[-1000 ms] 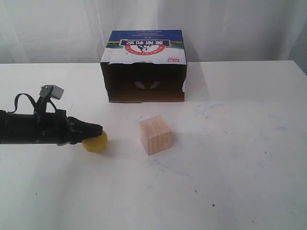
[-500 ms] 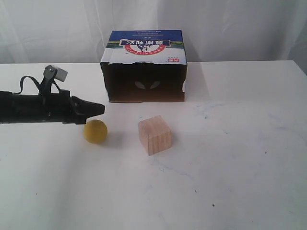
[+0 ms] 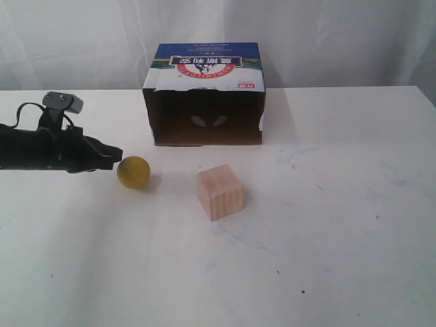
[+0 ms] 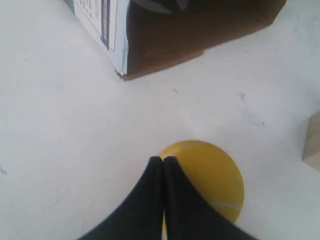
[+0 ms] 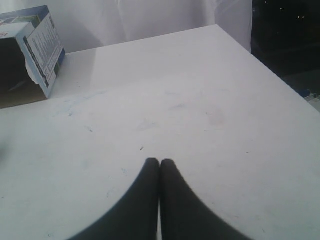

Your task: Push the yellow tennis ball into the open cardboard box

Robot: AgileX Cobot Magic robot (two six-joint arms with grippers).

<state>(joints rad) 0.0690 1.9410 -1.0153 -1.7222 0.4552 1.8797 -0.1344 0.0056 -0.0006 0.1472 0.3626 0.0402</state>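
The left gripper [image 3: 117,155], pinched closed and empty, sits just beside the ball [image 3: 133,172] at centre-left; an off-centre nudge could roll it into the block [image 3: 219,192], missing the box [image 3: 204,95].

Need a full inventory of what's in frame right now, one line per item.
open cardboard box: 1, brown with a blue printed top, far middle of the table, opening facing the cube
yellow tennis ball: 1, mustard yellow, on the table in front of the box's left corner, apart from the cube
wooden cube: 1, pale wood, centre of the table, right of the ball
table: 1, white, lightly scuffed
curtain: 1, white, behind the table
left gripper: 1, black, jaws shut, tip at the ball's left side
right gripper: 1, black, jaws shut, over bare table
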